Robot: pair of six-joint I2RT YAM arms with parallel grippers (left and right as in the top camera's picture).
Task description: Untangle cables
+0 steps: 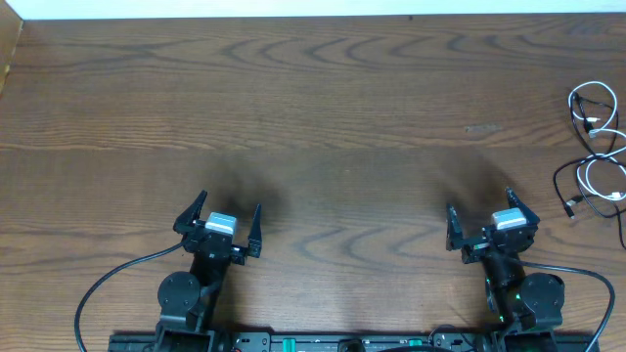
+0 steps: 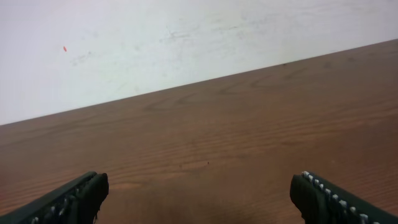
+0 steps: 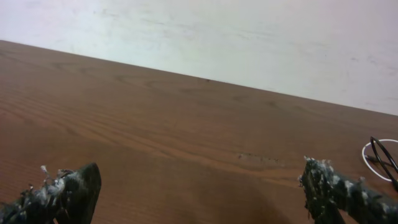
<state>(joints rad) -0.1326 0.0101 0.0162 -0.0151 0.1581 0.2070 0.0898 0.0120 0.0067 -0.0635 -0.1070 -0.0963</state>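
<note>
Cables [image 1: 595, 149] lie at the right edge of the counter [image 1: 323, 98], about halfway between its near and far edges. They are white loops and thin black ones, loosely crossed, with small plug ends among them. Part of the bunch runs out of the overhead view on the right. Which cord passes over which cannot be told at this size. In the right wrist view only a white loop with black strands [image 3: 380, 157] shows, at the right side, beyond the right finger [image 3: 339, 193].

Both arms sit at the near edge, well apart from each other. The left gripper [image 1: 231, 201] hangs near the near-left part of the counter, its jaws spread wide with nothing between them. In its wrist view bare wood fills the gap between the two fingers [image 2: 68, 202]. The right gripper [image 1: 479, 200] sits toward the near-right corner, jaws likewise wide apart and holding nothing. It is well short of the cables and touches none of them. Pale specks cling to its fingers.

A white wall [image 2: 186, 37] stands behind the far edge.
</note>
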